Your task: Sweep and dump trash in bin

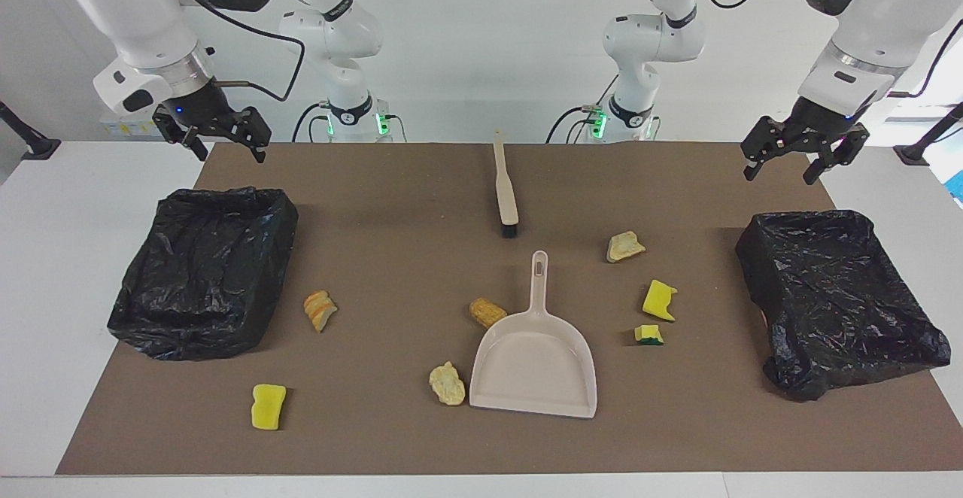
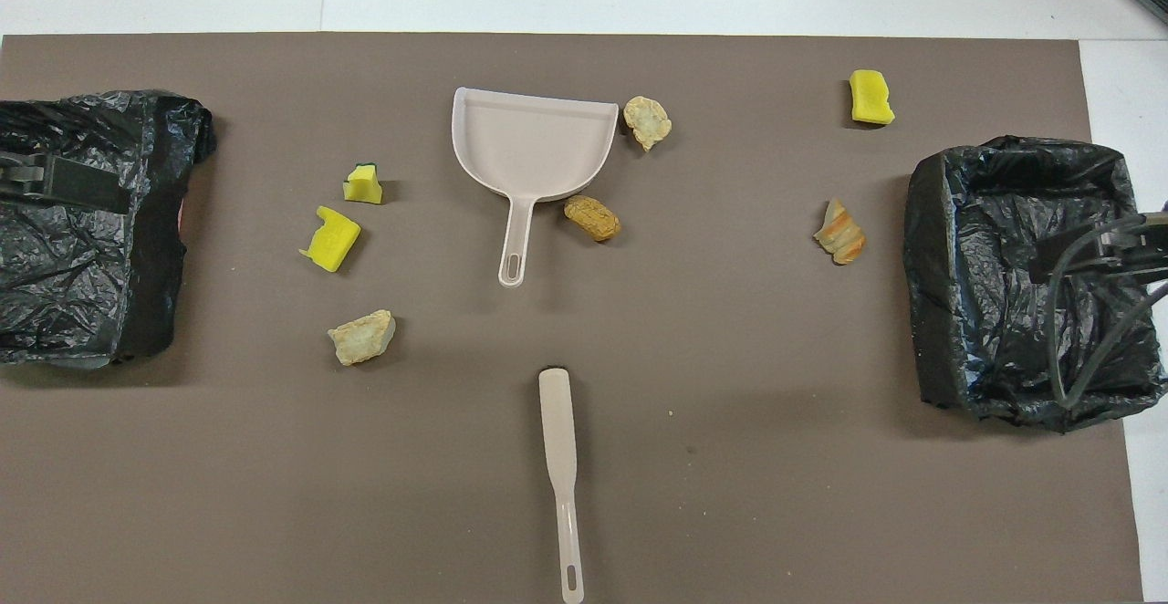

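Several scraps of trash lie on the brown mat: a yellow sponge piece [image 1: 268, 406], an orange bread chunk [image 1: 321, 310], a tan chunk [image 1: 448, 384], an orange chunk [image 1: 487, 311] beside the dustpan, a tan chunk [image 1: 624, 246], a yellow piece [image 1: 660, 299] and a green-backed one [image 1: 648, 335]. One black-lined bin [image 1: 203, 272] stands at the right arm's end, another bin [image 1: 835, 302] at the left arm's end. My right gripper [image 1: 231, 153] hangs open and empty over its bin's near edge. My left gripper [image 1: 780, 174] hangs open and empty the same way.
A beige dustpan [image 1: 534, 355] lies mid-mat, handle toward the robots. A beige brush [image 1: 505, 197] lies nearer to the robots, bristles toward the dustpan. White table [image 1: 90, 182] borders the mat.
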{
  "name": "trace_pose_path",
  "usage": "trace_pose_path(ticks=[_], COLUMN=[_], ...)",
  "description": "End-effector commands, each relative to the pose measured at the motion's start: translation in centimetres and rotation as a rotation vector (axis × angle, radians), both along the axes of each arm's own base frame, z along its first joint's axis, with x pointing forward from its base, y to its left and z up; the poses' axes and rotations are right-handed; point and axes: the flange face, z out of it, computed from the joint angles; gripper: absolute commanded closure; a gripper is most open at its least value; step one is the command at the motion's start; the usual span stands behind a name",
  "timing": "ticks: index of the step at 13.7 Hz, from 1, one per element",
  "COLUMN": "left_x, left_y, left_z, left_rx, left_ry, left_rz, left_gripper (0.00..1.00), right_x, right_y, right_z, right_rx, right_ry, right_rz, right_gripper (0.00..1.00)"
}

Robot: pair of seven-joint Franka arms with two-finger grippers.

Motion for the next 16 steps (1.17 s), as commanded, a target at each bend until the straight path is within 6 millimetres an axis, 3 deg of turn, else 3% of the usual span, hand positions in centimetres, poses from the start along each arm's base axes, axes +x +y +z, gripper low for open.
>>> trace_pose_path(ticks=[1,6,10,16], left_x=[-0.7,-0.9,-3.2,-3.4], left_y=[-0.8,-0.5,0.0,-0.4], left_z=[0.5,0.6,1.3,1.4], left_rx=[-0.009,-0.005,0.039,0.039], left_ry=[0.007,0.014,0.103,0.106], left_rz=[-0.006,0.000,-0.003,-0.012], left_gripper=[0.00,0.00,0.00,0.00], right_x=[-0.1,0.0,0.0,0.0], right_y=[0.0,0.0,-0.2,-0.2], right_z=[0.5,0.5,0.5,0.5], right_rx=[-0.014,-0.016,-0.017,-0.016], right_ry=[-0.007,-0.013,-0.013,-0.012], right_rz=[0.014,0.022,0.017,0.019], right_gripper=[0.00,0.00,0.00,0.00])
